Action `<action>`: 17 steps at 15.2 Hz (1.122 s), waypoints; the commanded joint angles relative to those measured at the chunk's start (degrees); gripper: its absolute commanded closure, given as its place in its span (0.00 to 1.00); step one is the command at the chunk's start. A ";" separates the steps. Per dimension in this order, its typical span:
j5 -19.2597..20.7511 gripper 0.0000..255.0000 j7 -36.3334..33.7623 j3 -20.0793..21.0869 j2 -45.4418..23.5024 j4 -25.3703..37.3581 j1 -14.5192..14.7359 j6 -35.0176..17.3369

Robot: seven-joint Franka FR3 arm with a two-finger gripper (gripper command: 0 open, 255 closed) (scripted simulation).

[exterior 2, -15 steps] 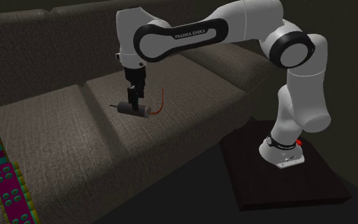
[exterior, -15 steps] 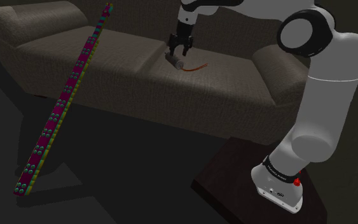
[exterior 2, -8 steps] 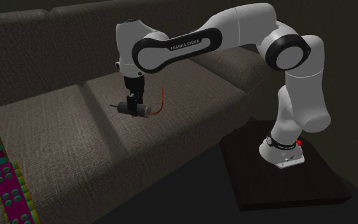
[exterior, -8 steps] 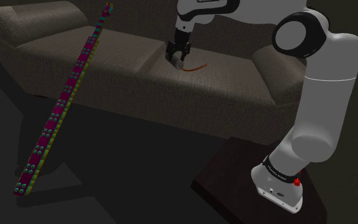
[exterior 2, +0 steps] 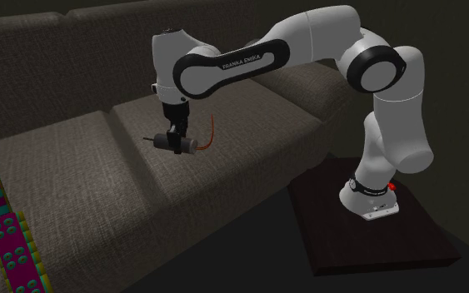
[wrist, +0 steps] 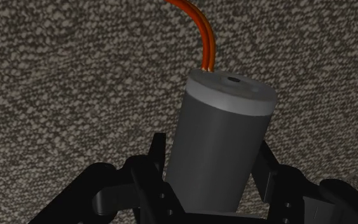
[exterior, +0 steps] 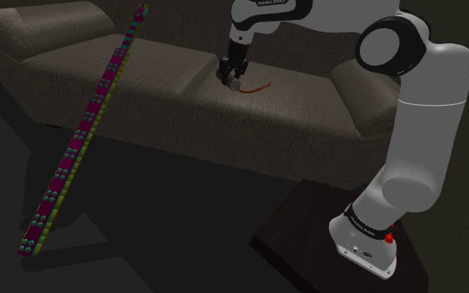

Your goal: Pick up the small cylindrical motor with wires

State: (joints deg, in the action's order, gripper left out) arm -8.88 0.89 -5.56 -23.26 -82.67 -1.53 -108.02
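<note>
A small grey cylindrical motor (wrist: 222,140) with orange wires (wrist: 199,32) lies on the brown sofa seat (exterior: 141,75). In the wrist view my two black fingers (wrist: 157,153) press against its two sides, so my gripper (wrist: 210,162) is shut on it. From the shoulder view my gripper (exterior: 229,75) points down on the motor (exterior: 236,83), with the wires (exterior: 259,86) trailing toward that view's right. In the second exterior view the motor (exterior 2: 187,146) rests on the cushion under my gripper (exterior 2: 174,143).
A long strip of magenta and green studded blocks (exterior: 82,141) leans from the floor up across the sofa at the shoulder view's left. The sofa backrest (exterior 2: 57,58) rises behind the motor. My dark stand (exterior 2: 374,237) sits on the floor by the sofa's end.
The gripper has come down over the motor and its fingers have closed on the motor's sides. The motor has stayed in place on the cushion.
</note>
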 commanded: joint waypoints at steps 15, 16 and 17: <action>0.25 1.00 -0.88 -0.11 -0.11 8.51 -0.33 8.38; 0.26 1.00 -0.96 -0.11 -0.22 9.45 -0.37 9.20; 0.26 1.00 -1.05 -0.11 -0.36 10.42 -0.41 10.04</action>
State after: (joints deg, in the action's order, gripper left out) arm -8.62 -0.04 -5.68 -23.43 -73.37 -1.91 -98.90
